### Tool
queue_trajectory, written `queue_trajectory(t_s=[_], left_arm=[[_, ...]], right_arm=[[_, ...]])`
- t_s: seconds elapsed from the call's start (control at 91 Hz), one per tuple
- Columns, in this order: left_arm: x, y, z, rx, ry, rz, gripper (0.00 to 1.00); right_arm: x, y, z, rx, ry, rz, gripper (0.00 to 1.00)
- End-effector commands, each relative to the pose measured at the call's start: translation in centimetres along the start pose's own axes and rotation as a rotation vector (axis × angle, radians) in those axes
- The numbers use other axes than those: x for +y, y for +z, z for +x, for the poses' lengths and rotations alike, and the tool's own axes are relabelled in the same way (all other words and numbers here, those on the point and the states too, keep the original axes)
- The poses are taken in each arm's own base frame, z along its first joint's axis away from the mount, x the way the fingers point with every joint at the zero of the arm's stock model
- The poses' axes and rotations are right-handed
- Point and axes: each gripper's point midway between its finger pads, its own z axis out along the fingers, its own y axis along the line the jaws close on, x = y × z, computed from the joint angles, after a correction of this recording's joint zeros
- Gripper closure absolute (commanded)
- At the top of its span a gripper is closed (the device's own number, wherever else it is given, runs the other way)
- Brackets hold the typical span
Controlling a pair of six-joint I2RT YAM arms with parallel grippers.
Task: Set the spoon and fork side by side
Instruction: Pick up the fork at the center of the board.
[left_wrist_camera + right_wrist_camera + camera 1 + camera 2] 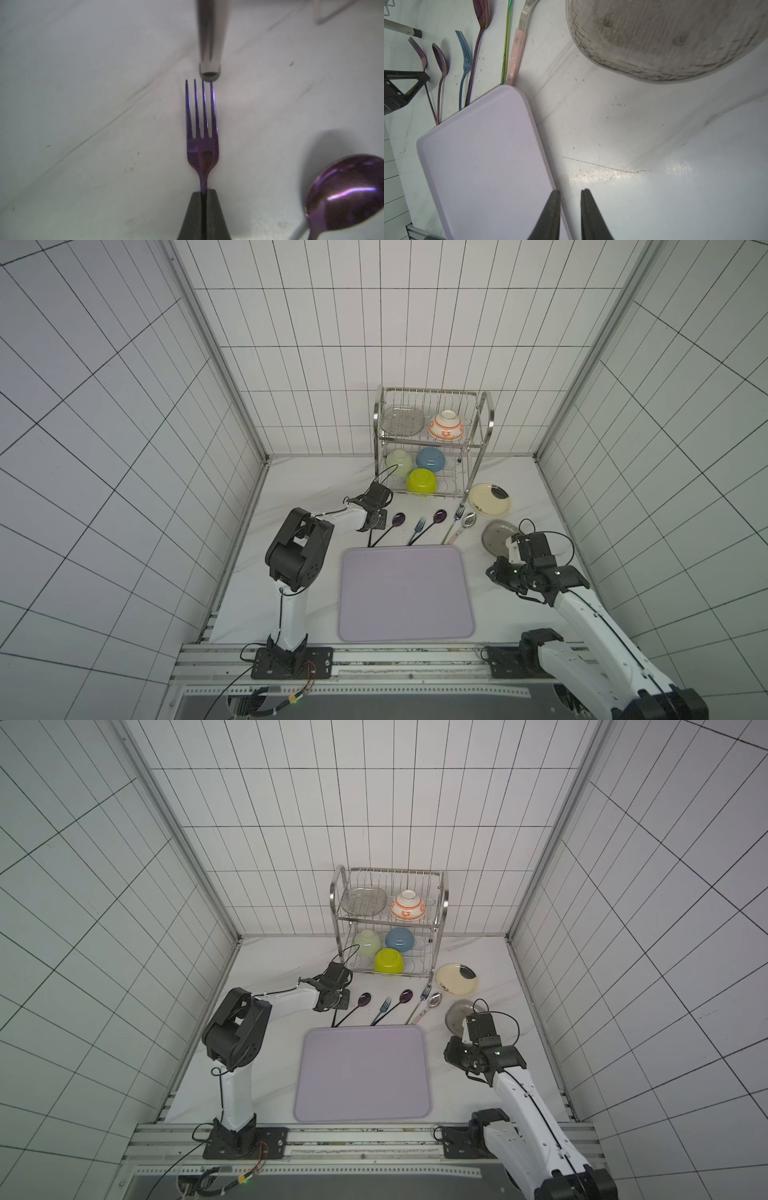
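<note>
**Left jaws.** Closed together on the neck of the fork, just behind its head.
- The fork is purple and lies beyond the far-left corner of the tray, with its tines pointing away from the tray.
- In both top views the left wrist covers the fork's head.
- The views do not show whether the fork rests on the table or is raised off it.
- The tine tips stop just short of the foot of a rack leg.

**Spoon**. Purple, bowl upward, flat on the table.
- It lies just beside the fork, on the side nearer the middle of the tray's far edge.
- The two heads are apart.
- The handles converge toward the tray's far edge. Whether their ends touch cannot be told.

**Other cutlery.** This lies along the tray's far edge, in order toward the far-right corner:
1. Blue fork.
2. Second purple spoon.
3. Fork with a rainbow-tinted handle.
4. Silver spoon with a pink handle.

Items 3 and 4 lie close alongside each other. All handle ends reach the tray's far edge.

**Right jaws.** Slightly apart, with nothing between them. They are poised at the tray's right edge, well apart from the cutlery.

**Other items.**
- A glass dish lies beyond the tray's far-right corner, partly covered by the right wrist.
- A plate lies beyond the dish.
- The rack stands behind the tray's far edge and holds bowls on both shelves.
</note>
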Motion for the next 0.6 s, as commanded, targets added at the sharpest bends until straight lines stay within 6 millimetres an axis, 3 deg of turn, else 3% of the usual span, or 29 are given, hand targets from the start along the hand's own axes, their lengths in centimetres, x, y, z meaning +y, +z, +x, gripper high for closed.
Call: queue_trajectory(t_s=[0.0,0.275,0.594], left_arm=[[3.6,0.2,1.1,0.035,-0.025,-0.054,1.00],[9.6,-1.3,-1.2,-0.035,-0.280,-0.029,1.00],[12.9,-4.1,-3.4,-0.107,-0.393,0.000,1.00]], right_arm=[[-0.5,0.0,0.0,-0.014,0.032,0.007,0.79],[-0.6,-0.2,0.0,-0.024,0.040,0.010,0.80],[-0.7,-0.3,0.0,-0.029,0.040,0.015,0.80]])
